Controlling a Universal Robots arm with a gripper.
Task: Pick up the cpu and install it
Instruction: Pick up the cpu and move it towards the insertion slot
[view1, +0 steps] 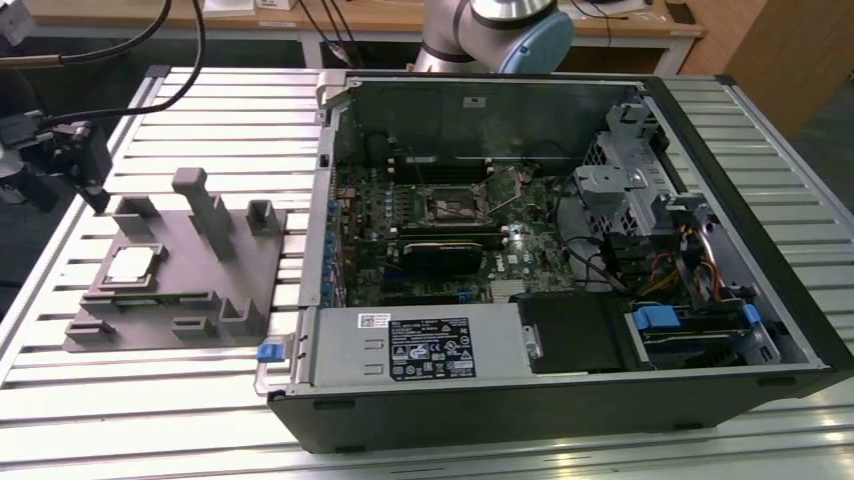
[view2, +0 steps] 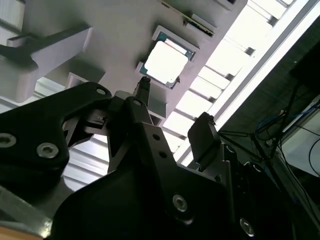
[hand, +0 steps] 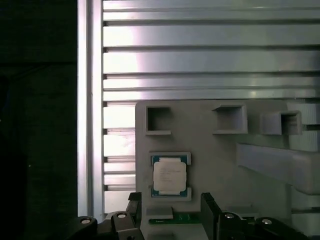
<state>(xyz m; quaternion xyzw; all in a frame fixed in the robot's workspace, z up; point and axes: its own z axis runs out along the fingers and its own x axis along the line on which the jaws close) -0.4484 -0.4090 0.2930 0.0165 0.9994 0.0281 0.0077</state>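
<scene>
The cpu (view1: 131, 265) lies flat in its pocket on the grey holder (view1: 200, 300). In the exterior view it is at nine o'clock from the open computer case (view1: 561, 420). The claw (hand: 170, 200) hangs over it, at about eleven o'clock from the chip, spread wide and holding nothing. The chip is thin and sits low, so the claw might slip off its edges or bump the holder's tall posts (view1: 191, 190). The silver desk (view1: 147, 410) has long grooves, and a wooden table (view1: 400, 18) stands behind.

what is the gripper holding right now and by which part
Nothing. The gripper is open and empty. The cpu lies flat in its recess on the grey tray, apart from the gripper.
</scene>
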